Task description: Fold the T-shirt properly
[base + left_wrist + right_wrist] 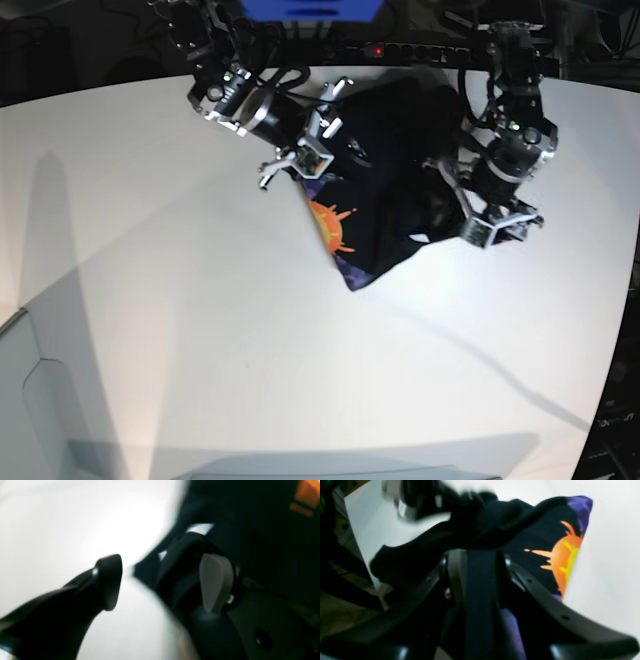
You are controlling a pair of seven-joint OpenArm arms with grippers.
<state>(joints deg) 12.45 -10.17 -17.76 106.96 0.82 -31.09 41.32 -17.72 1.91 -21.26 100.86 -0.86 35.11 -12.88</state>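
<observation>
Shirt (385, 200) lies bunched between my arms; my right fingers (475, 562) are part open above it, my left fingers (160, 582) gape beside it.

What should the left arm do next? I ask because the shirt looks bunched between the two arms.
Probably close the left gripper on the black cloth beside it: its jaws stand open, one over the bare table, while the right gripper is part open above the T-shirt, which lies crumpled.

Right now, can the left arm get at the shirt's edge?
Probably yes. The left gripper is open right at the T-shirt, one finger against the black cloth, the other over bare table; nothing blocks it.
</observation>
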